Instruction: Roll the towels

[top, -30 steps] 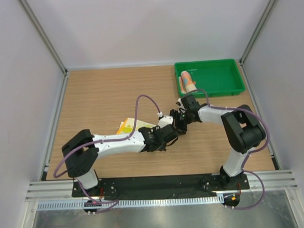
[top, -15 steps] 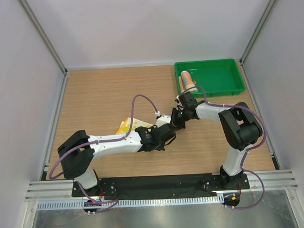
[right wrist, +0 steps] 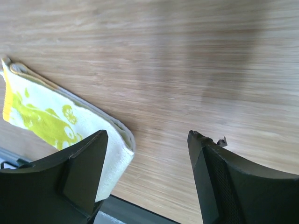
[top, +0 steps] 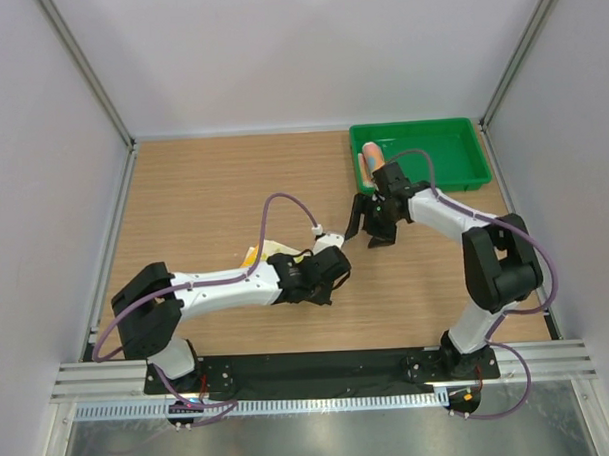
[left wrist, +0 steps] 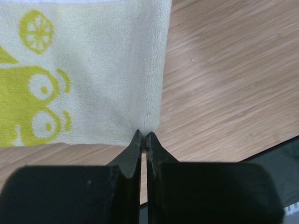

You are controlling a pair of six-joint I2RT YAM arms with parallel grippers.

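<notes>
The yellow towel (left wrist: 84, 70), pale with a yellow-green print, lies folded on the wooden table. My left gripper (left wrist: 145, 135) is shut on its near right corner. From above, only a strip of this towel (top: 272, 250) shows beside my left gripper (top: 318, 271). My right gripper (right wrist: 148, 140) is open and holds nothing. It hovers over bare wood, and the towel's folded edge (right wrist: 112, 154) lies by its left finger. Seen from above, the right gripper (top: 369, 227) is up and to the right of the left one. A rolled blue and orange-pink towel (top: 373, 164) lies in the green tray (top: 443, 173).
The green tray sits at the far right corner of the table. A purple cable (top: 284, 204) arches over my left arm. White walls and metal posts enclose the table on three sides. The dark near edge of the table (left wrist: 280, 154) shows close behind my left fingers.
My right gripper has opened and pulled away from the left gripper, up toward the tray. The left gripper has stayed shut on the towel corner and slid slightly left.
</notes>
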